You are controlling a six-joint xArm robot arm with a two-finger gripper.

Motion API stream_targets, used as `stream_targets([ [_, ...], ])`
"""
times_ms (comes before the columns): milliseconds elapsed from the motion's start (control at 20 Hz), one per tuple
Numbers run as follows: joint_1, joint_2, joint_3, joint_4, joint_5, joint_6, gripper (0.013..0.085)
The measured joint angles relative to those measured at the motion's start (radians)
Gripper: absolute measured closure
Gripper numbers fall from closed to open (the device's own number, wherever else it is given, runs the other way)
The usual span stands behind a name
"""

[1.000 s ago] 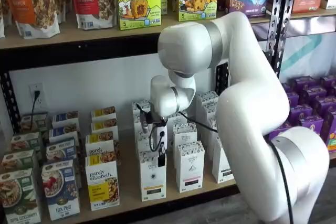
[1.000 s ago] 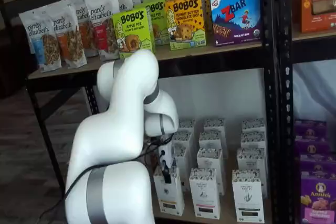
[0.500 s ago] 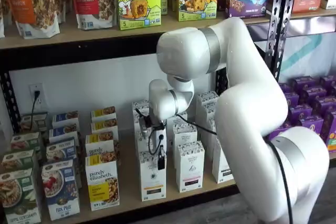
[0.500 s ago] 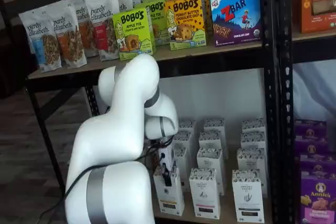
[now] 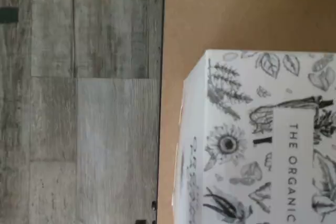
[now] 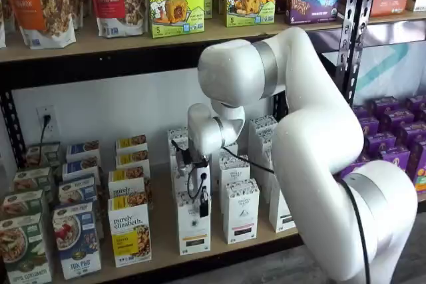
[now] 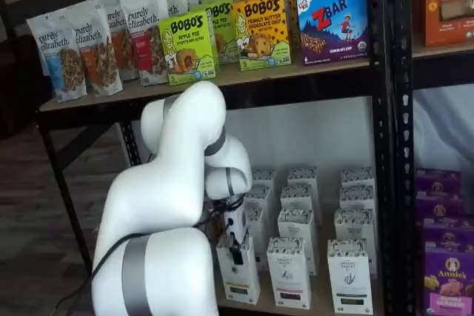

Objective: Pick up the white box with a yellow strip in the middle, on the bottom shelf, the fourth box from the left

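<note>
White carton with the speckled black-and-white botanical top and a yellow-orange strip low on its front [image 6: 194, 225] stands upright at the front edge of the bottom shelf [image 6: 160, 211], a pale wooden board edged by a black metal rail. Just beside it stands an alike white carton with a pink strip [image 6: 240, 211]. The large white robot arm [image 6: 313, 138] reaches across in front of the shelves, and its pincer [image 6: 203, 205] hangs right over the carton's top; its black fingers show side-on, the gap hidden, yet the jaws stand spread wide, holding nothing. In the wrist view the patterned top [image 5: 262, 140] fills one side. The carton looks light, stiff and thin-walled, likely to tip or dent; a grip across its narrow upper sides seems best.
</note>
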Motion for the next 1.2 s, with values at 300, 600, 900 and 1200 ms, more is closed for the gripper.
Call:
stream_targets([
  [300, 0.002, 0.016, -0.011, 0.006, -0.019, -0.004, 0.0130],
  [600, 0.004, 0.019, -0.018, -0.002, -0.011, 0.005, 0.0290],
  [900, 0.009, 0.020, -0.023, -0.019, 0.006, 0.024, 0.0290],
  [1200, 0.011, 0.020, -0.023, -0.010, 0.002, 0.020, 0.0290],
])
